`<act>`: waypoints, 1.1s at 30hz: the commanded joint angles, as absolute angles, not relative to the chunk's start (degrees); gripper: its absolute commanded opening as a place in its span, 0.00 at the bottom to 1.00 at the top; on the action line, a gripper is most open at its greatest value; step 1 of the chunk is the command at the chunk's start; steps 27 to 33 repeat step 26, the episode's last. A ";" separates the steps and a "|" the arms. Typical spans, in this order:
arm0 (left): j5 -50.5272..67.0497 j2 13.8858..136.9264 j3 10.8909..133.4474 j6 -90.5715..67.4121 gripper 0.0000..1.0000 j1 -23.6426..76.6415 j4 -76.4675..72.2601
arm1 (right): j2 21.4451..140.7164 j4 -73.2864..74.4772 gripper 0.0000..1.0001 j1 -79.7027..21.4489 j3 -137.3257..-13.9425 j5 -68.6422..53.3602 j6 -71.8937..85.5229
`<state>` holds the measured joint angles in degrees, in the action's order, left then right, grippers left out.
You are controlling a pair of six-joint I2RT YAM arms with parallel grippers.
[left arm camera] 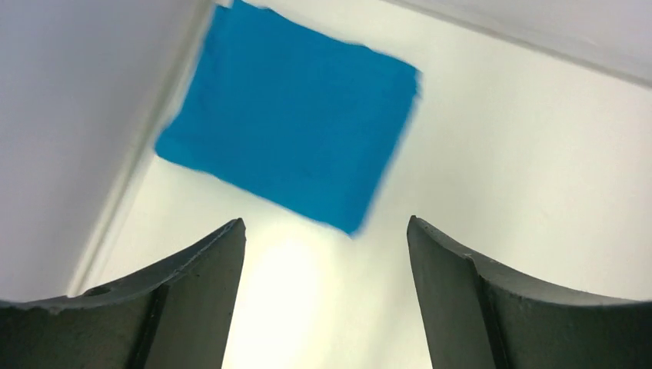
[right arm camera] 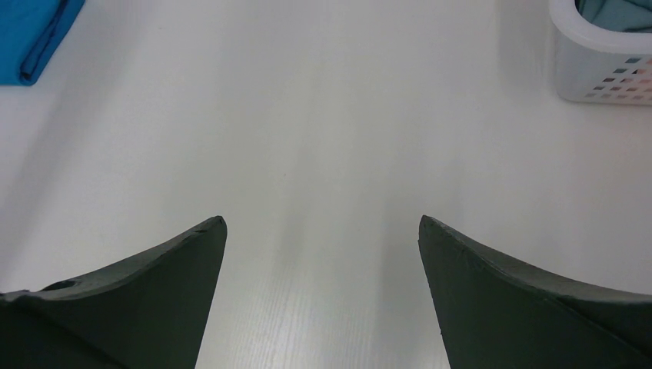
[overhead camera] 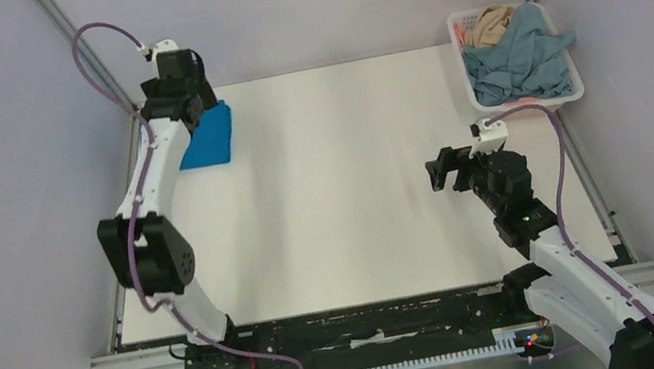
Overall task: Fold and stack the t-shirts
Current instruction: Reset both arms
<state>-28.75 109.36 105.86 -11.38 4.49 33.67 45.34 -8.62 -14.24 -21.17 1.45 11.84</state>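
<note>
Found vivid blue t-shirt (overhead camera: 211, 139) folded flat, upper left of overhead frame; grey-blue t-shirt (overhead camera: 524, 58) and tan t-shirt (overhead camera: 485, 22) heaped in white basket (overhead camera: 469, 78), upper right. Found left gripper (left arm camera: 326, 231) and right gripper (right arm camera: 321, 231) both spread, empty. Advise pinching one garment only, lifting clear of rim

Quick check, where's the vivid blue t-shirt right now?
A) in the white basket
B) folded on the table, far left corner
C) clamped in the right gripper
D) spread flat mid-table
B: the blue t-shirt lies as a folded rectangle on the table by the left wall, under the open, empty left gripper. The basket holds the grey-blue t-shirt and the tan t-shirt.
</note>
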 commanded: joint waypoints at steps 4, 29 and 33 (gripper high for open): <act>-16.66 72.84 60.41 -28.89 0.83 18.27 18.64 | 34.89 -8.26 0.98 -14.13 -14.80 0.18 16.67; -13.53 30.58 30.46 -34.93 0.84 21.73 21.23 | 24.87 -3.26 0.98 -14.12 -8.07 3.67 18.25; -13.53 30.58 30.46 -34.93 0.84 21.73 21.23 | 24.87 -3.26 0.98 -14.12 -8.07 3.67 18.25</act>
